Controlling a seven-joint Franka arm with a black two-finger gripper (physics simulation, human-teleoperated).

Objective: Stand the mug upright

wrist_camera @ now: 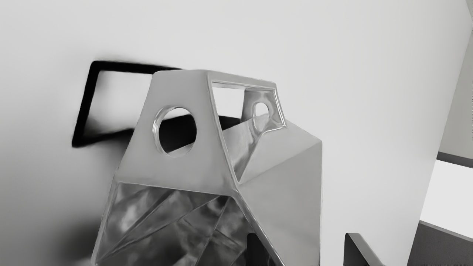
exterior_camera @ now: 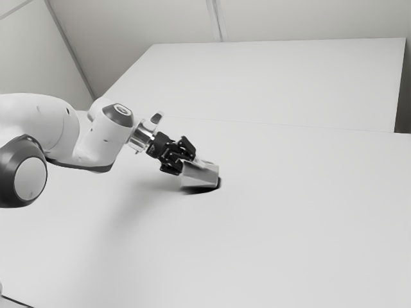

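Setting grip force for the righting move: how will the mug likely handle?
The mug is probably stiff: flat walls, crisp edges. Its smooth, slanted faces may slip in a grip. Those flat sides should make it tip rather than roll.

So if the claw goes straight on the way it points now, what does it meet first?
The mug, most likely: it sits right ahead of the claw, with the table beyond. Which part of it gets touched first, I can't tell; depth is unclear.
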